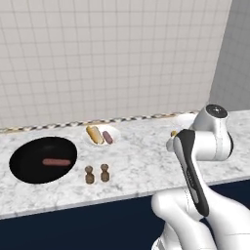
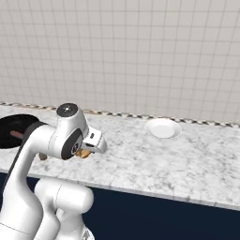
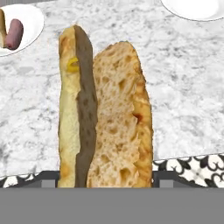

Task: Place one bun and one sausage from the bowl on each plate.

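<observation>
Marble counter (image 1: 141, 161) under white tile — gripper (image 3: 105, 186) pinching the second bun (image 3: 105, 118), mid-carry; next, lower it onto the bare plate (image 2: 162, 128), right of centre.

A kitchen, rendered: a grey-white marbled stone counter (image 1: 136, 161) runs under a wall of pale square tiles (image 1: 107, 53) edged with a dark patterned trim strip (image 2: 206, 123). Left of the hand sit a glossy black round bowl (image 1: 29, 171), a small white plate (image 1: 114, 133) and two small brown shakers (image 1: 96, 174).
</observation>
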### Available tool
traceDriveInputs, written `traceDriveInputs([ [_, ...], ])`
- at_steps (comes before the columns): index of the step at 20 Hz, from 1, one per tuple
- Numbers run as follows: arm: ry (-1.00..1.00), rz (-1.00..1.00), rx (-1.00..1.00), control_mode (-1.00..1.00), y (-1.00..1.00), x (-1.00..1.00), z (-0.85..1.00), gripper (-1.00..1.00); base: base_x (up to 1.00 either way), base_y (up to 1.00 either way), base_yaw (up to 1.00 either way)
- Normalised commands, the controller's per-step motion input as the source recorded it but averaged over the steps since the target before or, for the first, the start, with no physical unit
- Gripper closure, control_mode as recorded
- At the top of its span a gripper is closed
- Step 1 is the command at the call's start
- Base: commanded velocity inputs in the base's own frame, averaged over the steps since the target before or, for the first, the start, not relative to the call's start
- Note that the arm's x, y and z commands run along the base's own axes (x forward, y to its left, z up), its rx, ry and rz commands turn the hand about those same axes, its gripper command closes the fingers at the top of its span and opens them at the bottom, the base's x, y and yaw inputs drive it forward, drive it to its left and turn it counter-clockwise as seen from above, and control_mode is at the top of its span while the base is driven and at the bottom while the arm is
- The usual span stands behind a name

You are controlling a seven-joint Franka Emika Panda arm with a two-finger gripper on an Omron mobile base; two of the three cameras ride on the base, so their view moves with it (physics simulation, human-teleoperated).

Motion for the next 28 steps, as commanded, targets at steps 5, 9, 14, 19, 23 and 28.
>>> traceDriveInputs([
  [5,0.00,0.00,0.00,1.00,0.00,0.00,0.00,1.00,0.04,-0.71,0.00],
  [9,0.00,0.00,0.00,1.00,0.00,0.00,0.00,1.00,0.17,-0.41,0.00],
  [14,0.00,0.00,0.00,1.00,0.00,0.00,0.00,1.00,0.77,-0.18,0.00],
  [19,0.00,0.00,0.00,1.00,0.00,0.00,0.00,1.00,0.63,0.00,0.00],
  [23,0.00,0.00,0.00,-1.00,-0.01,0.46,0.00,1.00,0.12,0.00,0.00],
  [28,-0.05,0.00,-0.07,-1.00,-0.52,0.91,0.22,1.00,0.00,0.00,0.00],
])
